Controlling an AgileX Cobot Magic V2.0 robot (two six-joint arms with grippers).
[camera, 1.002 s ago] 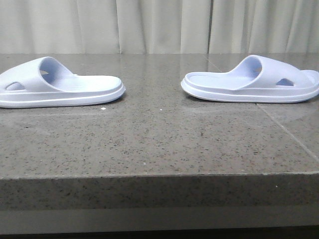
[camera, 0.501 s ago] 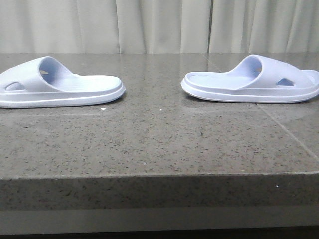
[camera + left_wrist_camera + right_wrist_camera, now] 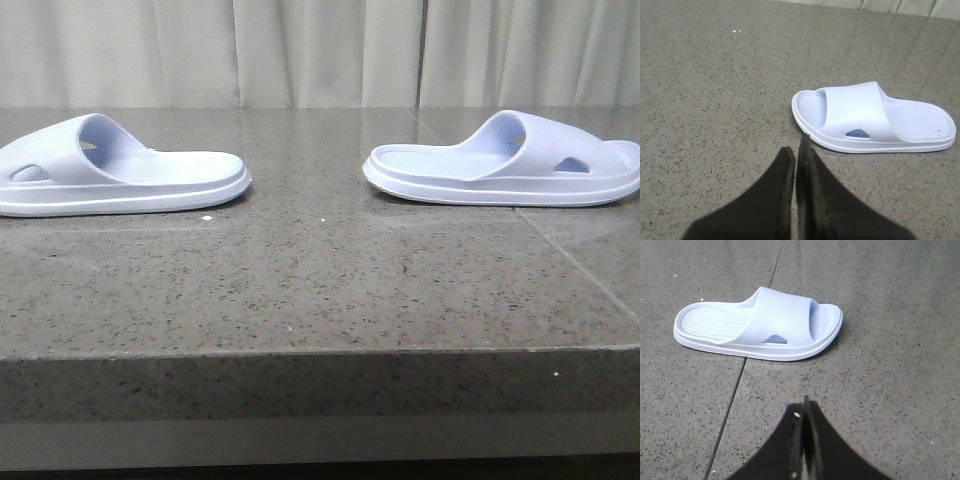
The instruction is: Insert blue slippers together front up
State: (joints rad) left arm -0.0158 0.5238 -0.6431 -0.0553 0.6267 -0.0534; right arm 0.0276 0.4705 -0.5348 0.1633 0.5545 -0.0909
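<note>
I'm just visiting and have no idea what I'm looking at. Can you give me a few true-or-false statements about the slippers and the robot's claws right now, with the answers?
1. The two slippers lie apart on the table. True: left slipper, right slipper.
2. Their heels face each other. True.
3. One slipper is flipped sole up. False: both rest on their soles.
4. The left gripper holds a slipper. False: it is shut on nothing.
5. The right gripper is wide open. False: its fingers are closed together.
</note>
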